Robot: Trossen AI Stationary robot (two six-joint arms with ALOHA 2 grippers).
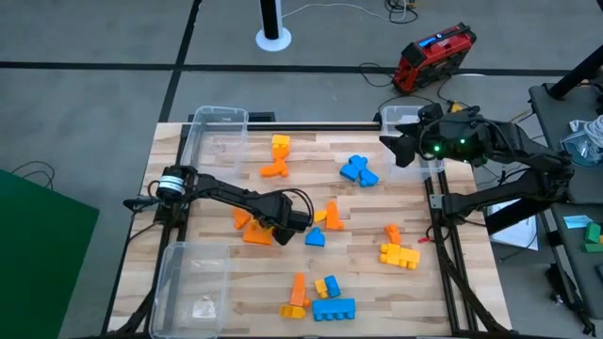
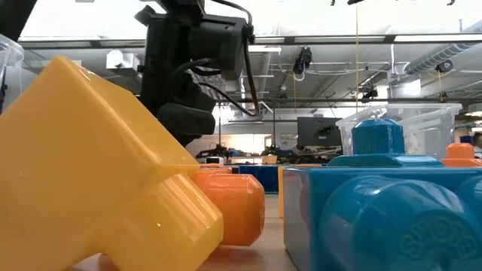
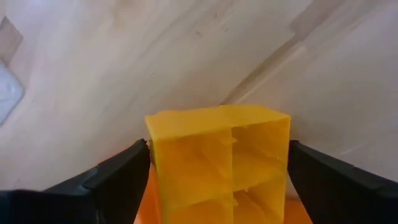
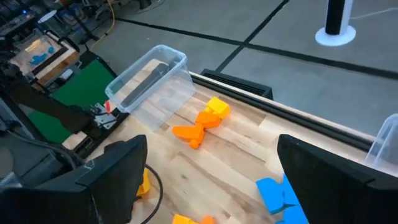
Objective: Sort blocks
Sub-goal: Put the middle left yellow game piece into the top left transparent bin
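The left gripper (image 1: 283, 232), low over the table (image 1: 377, 207) just at 9 o'clock of its centre, clamps a yellow block (image 3: 219, 163) between its fingers (image 3: 118, 180). The right gripper (image 1: 396, 151) hangs spread and empty at 2 o'clock, near the blue blocks (image 1: 358, 170).

A light wooden table (image 1: 377, 212) bears scattered blocks (image 1: 399, 255) and clear bins (image 1: 215, 134).
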